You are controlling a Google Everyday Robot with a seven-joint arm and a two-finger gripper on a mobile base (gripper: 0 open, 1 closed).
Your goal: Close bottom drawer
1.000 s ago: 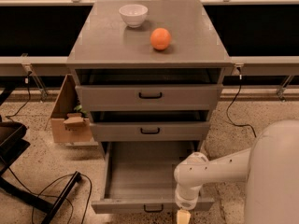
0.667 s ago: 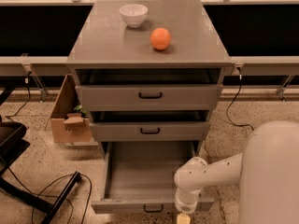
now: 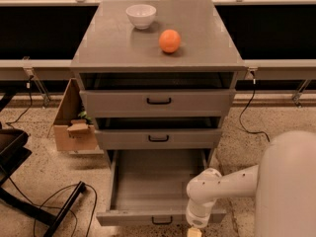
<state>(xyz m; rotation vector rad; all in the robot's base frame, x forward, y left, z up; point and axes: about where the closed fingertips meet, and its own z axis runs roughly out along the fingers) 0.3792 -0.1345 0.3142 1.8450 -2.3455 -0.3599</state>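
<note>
The bottom drawer (image 3: 148, 216) of the grey cabinet is pulled far out toward me, and its inside (image 3: 153, 181) looks empty. Its small black handle (image 3: 161, 221) sits at the centre of the narrow front panel, at the lower edge of the view. My white arm reaches in from the right. The gripper (image 3: 194, 231) hangs at the very bottom of the view, just in front of the right part of the drawer's front panel, mostly cut off by the frame.
The middle drawer (image 3: 158, 138) and top drawer (image 3: 159, 101) stand slightly out. A white bowl (image 3: 141, 16) and an orange (image 3: 169, 40) sit on the cabinet top. A cardboard box (image 3: 74, 127) stands left of the cabinet. Black cables (image 3: 64, 201) and a dark stand lie on the floor at left.
My arm's elbow has shifted slightly down along the drawer front. The drawer has not visibly moved.
</note>
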